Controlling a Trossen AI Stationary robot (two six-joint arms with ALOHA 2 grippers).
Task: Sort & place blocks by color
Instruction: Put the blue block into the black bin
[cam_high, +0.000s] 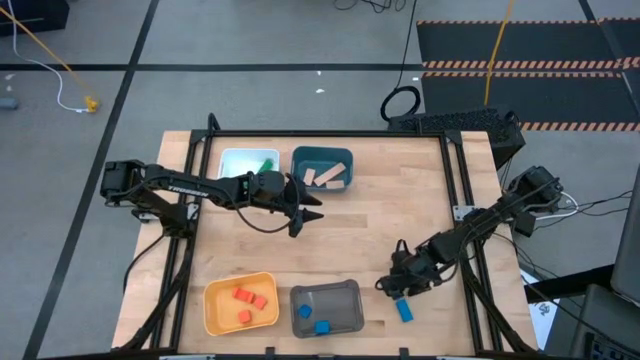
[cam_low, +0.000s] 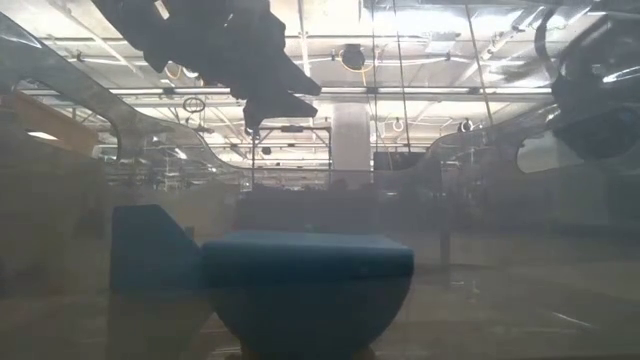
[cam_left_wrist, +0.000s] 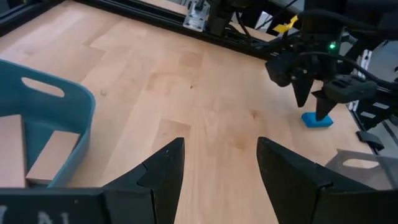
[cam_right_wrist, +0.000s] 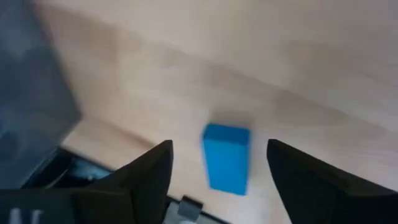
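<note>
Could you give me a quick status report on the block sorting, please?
Right claw open, poised over blue block on the table. Left claw open, empty, beside teal bin. Nothing obstructing.

A grey bin (cam_low: 300, 285) fills the foreground, with a dark arm (cam_low: 215, 45) hanging above.

Block (cam_high: 404, 310) right of bin (cam_high: 326, 308)

Four bins sit on the pale wooden desk (cam_high: 350, 230). At the far edge a white bin (cam_high: 243, 160) stands just beside a teal bin (cam_high: 321, 169). At the near edge a yellow bin (cam_high: 240, 303) stands beside a grey bin (cam_high: 326, 308). On the grey floor beyond the desk a yellow cable (cam_high: 45, 50) trails off, and a black mat with red-striped edges (cam_high: 520, 60) lies to one side.
</note>
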